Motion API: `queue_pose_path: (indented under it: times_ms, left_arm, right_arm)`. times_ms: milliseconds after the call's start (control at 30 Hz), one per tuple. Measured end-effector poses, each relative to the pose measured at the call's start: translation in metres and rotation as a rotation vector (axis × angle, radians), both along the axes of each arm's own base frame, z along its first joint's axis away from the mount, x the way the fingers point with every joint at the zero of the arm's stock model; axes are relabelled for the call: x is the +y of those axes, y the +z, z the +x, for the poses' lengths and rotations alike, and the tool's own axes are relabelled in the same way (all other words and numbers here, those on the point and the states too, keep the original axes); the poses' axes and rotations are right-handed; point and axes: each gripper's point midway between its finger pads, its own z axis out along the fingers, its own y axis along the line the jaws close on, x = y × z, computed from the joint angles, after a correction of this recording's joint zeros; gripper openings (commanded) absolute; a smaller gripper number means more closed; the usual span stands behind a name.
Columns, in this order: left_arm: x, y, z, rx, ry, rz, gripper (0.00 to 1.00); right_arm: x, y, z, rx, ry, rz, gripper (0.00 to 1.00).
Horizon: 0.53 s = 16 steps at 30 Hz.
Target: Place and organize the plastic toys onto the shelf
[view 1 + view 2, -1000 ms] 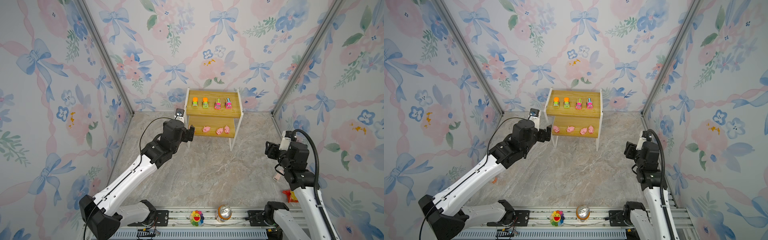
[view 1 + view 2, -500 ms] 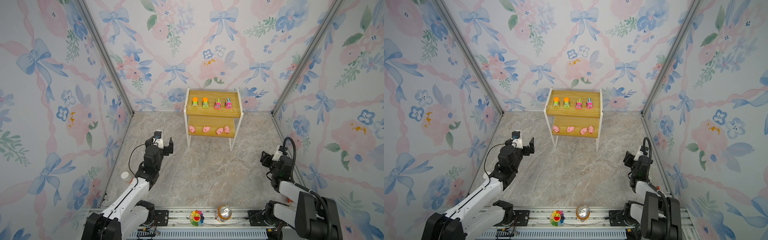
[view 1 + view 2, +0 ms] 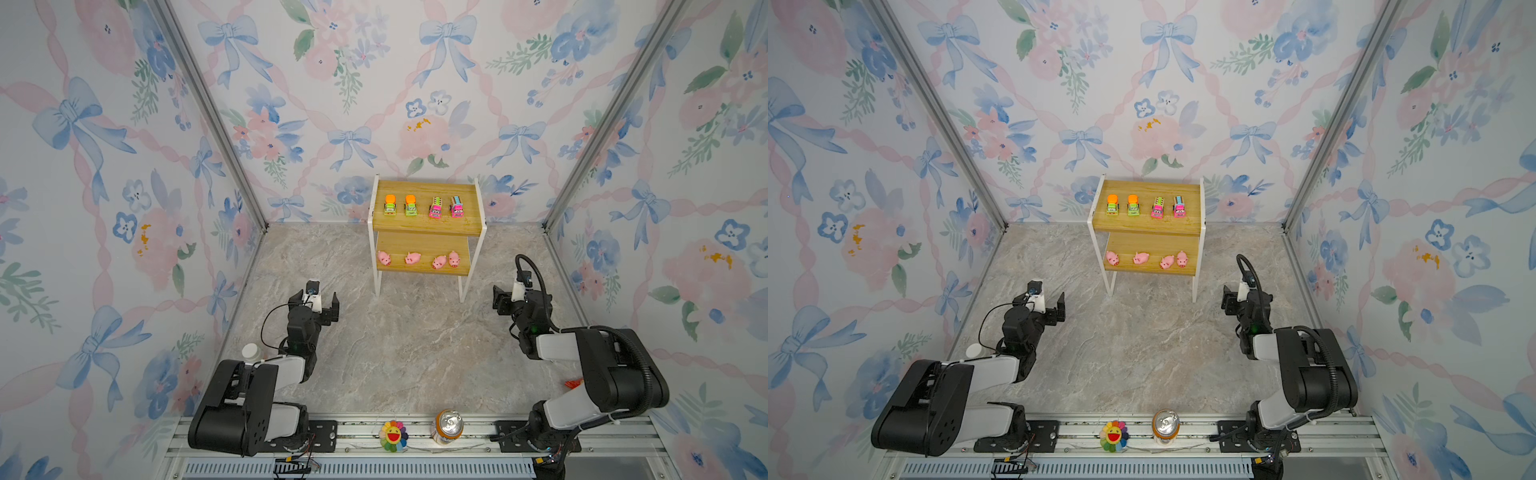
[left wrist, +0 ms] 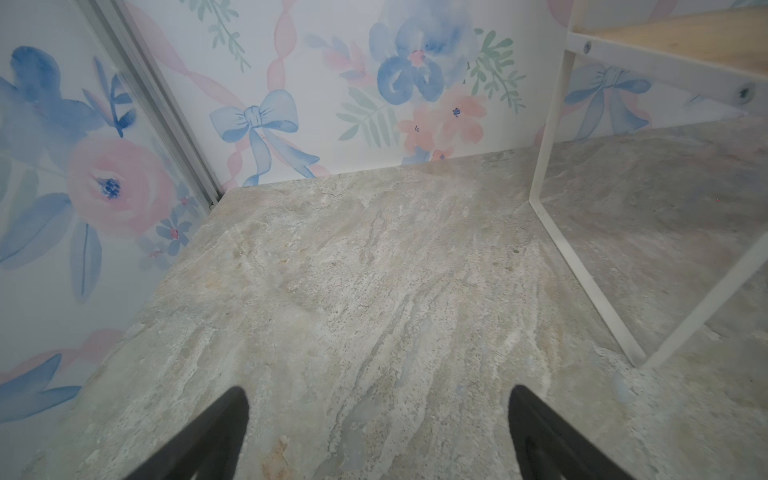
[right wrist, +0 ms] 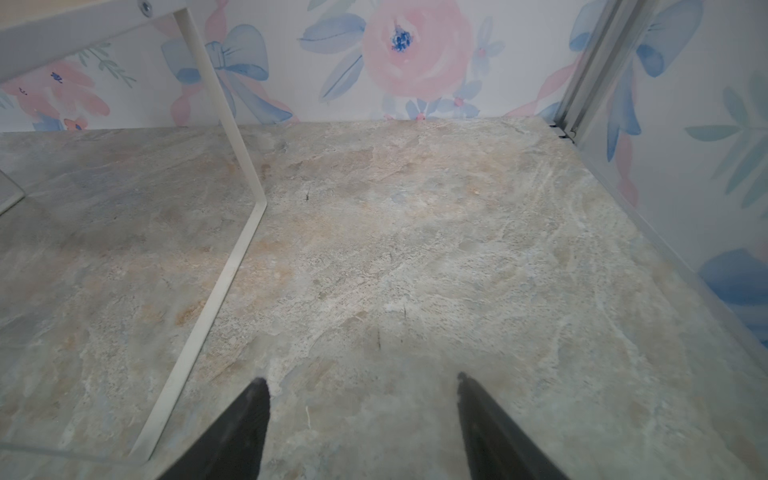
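a small two-tier shelf (image 3: 428, 225) stands at the back of the desk (image 3: 407, 345), against flowered wallpaper. two green trucks (image 3: 390, 206) and two pink trucks (image 3: 435, 208) sit in a row on its top board. four pigs (image 3: 412, 259) line the lower board, close to its front edge. the left claw (image 4: 378, 395) and right claw (image 5: 360, 381) hang low at either side, well apart from the shelf, each with jaws spread and nothing between them. the sorting looks finished, so the main risk is any further reach: an arm brushing a white leg could jolt the shelf, rolling a truck off or tipping a pig over the edge. the two right-hand pigs sit very close, perhaps touching; too small to tell.
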Motion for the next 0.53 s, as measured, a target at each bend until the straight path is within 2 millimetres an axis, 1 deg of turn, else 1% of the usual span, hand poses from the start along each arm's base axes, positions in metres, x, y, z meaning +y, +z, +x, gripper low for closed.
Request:
queue_pose_path:
  times_ms: [133,233,300,400,533]
  left_arm:
    - [0.011,-0.019,0.004,0.018,0.019,-0.03,0.98]
    - [0.015,-0.03,0.009,0.046,0.019,-0.046,0.98]
    - [0.015,-0.027,0.012,0.035,0.022,-0.06,0.98]
    - [0.015,-0.02,0.015,0.013,0.02,-0.07,0.98]
    - [0.015,-0.019,0.016,0.006,0.02,-0.074,0.98]
  right_arm:
    - [-0.002,-0.001,0.0,0.005,-0.006,-0.012,0.92]
    - [-0.002,-0.001,0.0,0.005,-0.014,-0.02,1.0]
    - [-0.002,-0.001,0.0,0.005,-0.017,-0.027,0.98]
    - [-0.003,-0.001,0.0,0.005,-0.019,-0.028,0.99]
    - [-0.005,-0.001,0.0,0.005,-0.019,-0.025,0.97]
